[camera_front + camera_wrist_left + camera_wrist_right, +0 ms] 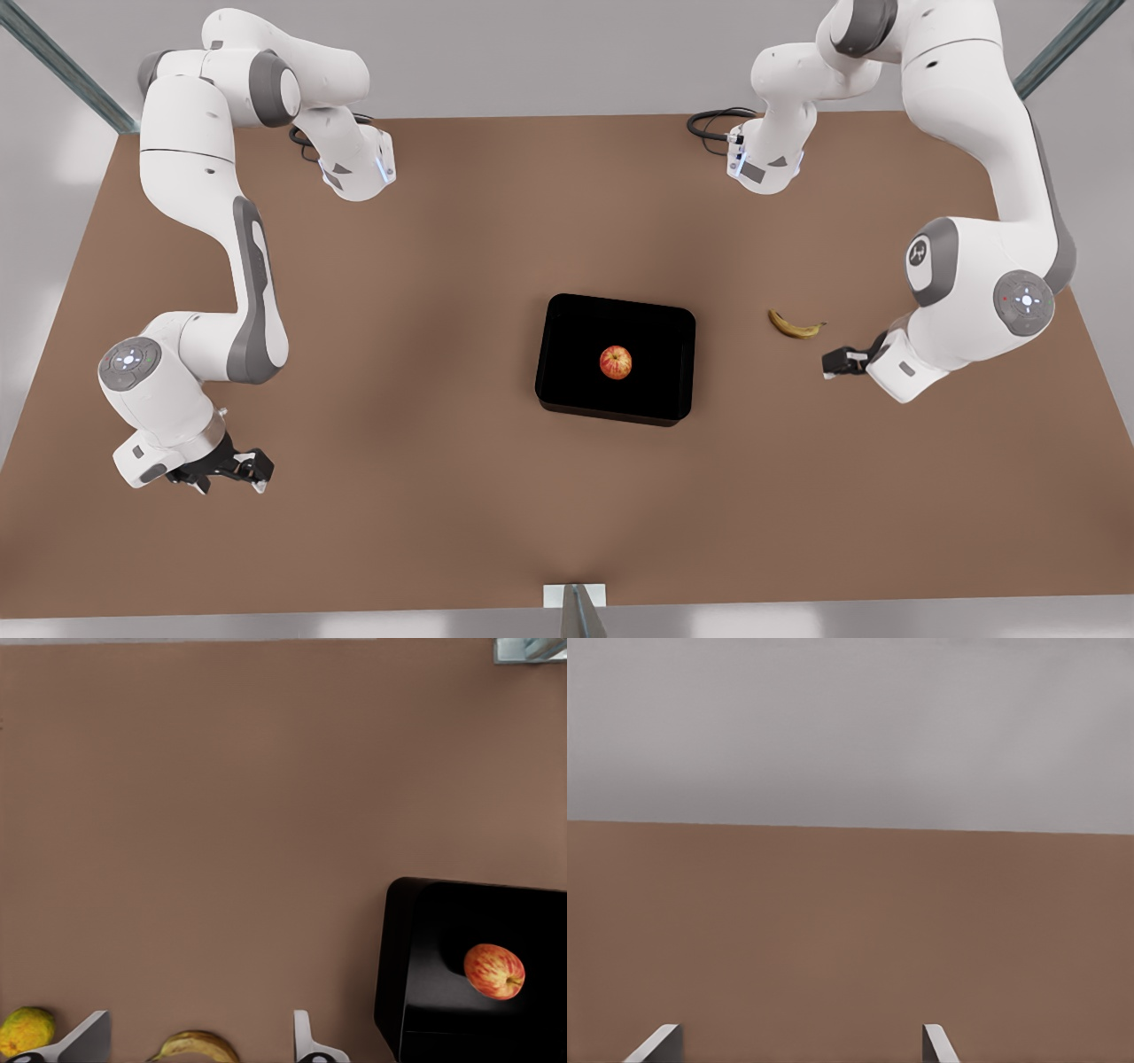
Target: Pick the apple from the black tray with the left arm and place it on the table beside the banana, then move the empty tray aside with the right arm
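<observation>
Step in hand: the opening one, the reach for the apple. Nothing has been lifted yet.

- Small round red apple with yellow-orange streaks [616, 362]: seated near the middle of the shallow glossy black rectangular tray [567, 354], which is set about mid-way on the wide matte brown table [425, 292].
- Small curved yellow banana with brown patches [795, 324]: found at roughly 2 o'clock from the tray in the front view, apart from it, with bare table between.
- Left gripper [837, 361]: placed at about 4 o'clock from the banana and near it, well above the table. Its claw is released; the pale fingers [304, 1038] are seen spread with nothing held between them and the banana in view below.
- Right gripper [235, 468]: held at about 8 o'clock from the tray and well apart from it, waiting. Its fingers [932, 1043] are likewise spread and empty.

Next move, as judged: the left gripper must be carried past the banana toward 9 o'clock, centred over the apple, lowered inside the low rim and closed on the fruit. The rim and the banana are the things to be cleared on the way.

Views compared: the layout of both arms, tray and banana is given by the front view. A yellow-green round fruit [25, 1030] just beside the left gripper's other finger is added by the left wrist view, along with the tray's raised side wall. By the right wrist view bare tabletop and a grey wall [850, 726] are given, so that gripper is judged to be pointed away from the tray.
</observation>
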Robot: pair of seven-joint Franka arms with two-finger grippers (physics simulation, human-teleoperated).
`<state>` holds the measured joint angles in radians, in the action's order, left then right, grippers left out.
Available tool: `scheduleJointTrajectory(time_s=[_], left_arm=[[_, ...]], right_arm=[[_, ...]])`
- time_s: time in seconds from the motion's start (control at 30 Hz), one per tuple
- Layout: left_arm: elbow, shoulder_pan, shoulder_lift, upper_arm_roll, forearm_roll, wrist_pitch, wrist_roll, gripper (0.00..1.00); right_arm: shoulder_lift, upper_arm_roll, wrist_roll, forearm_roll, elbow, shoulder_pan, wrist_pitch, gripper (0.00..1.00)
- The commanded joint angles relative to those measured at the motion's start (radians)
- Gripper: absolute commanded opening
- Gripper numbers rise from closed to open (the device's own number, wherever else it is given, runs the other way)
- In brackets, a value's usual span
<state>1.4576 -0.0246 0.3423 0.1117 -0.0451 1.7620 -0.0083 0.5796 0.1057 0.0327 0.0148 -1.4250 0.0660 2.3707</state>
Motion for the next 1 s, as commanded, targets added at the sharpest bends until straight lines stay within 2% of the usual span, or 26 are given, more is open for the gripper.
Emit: scheduleJointTrajectory(time_s=[0.0,0.07,0.13,0.17,0.27,0.33,0.37,0.5,0.57,0.8,0.97], left_arm=[[0.000,0.000,0.000,0.000,0.002,0.044,0.002,1.00],[-0.002,0.000,0.003,0.000,-0.001,0.044,0.007,1.00],[-0.003,0.069,0.001,0.002,0.019,0.036,-0.004,1.00],[-0.005,0.159,-0.009,0.005,0.021,0.022,-0.099,1.00],[-0.002,0.408,-0.011,0.014,0.037,0.001,-0.427,1.00],[-0.002,0.555,-0.009,0.014,0.039,0.001,-0.521,1.00],[-0.005,0.577,-0.003,0.014,0.044,0.002,-0.590,1.00],[-0.005,0.643,0.081,0.019,0.071,0.080,-0.671,1.00],[-0.003,0.640,0.130,0.013,0.137,0.082,-0.690,1.00],[-0.003,0.592,0.285,0.000,0.145,0.257,-0.682,1.00],[0.058,0.607,0.325,0.002,0.169,0.406,-0.693,1.00]], right_arm=[[-0.001,0.000,0.007,0.002,0.000,0.000,0.007,1.00],[-0.001,0.000,0.007,0.002,0.000,0.000,0.007,1.00],[0.045,0.002,0.015,-0.003,0.001,0.012,-0.034,1.00],[0.129,0.002,0.018,-0.006,0.008,0.003,-0.021,1.00],[0.134,0.002,0.015,-0.004,0.009,0.006,-0.019,1.00],[0.068,0.003,0.009,-0.001,0.049,0.003,-0.030,1.00],[0.023,0.003,0.004,0.005,0.049,0.003,-0.031,1.00],[0.022,0.008,0.004,0.004,0.044,0.002,-0.042,1.00],[0.023,0.008,0.004,0.004,0.044,0.003,-0.042,1.00],[0.023,0.008,0.004,0.005,0.044,0.002,-0.042,1.00],[0.025,0.008,0.004,0.005,0.044,0.002,-0.042,1.00]])
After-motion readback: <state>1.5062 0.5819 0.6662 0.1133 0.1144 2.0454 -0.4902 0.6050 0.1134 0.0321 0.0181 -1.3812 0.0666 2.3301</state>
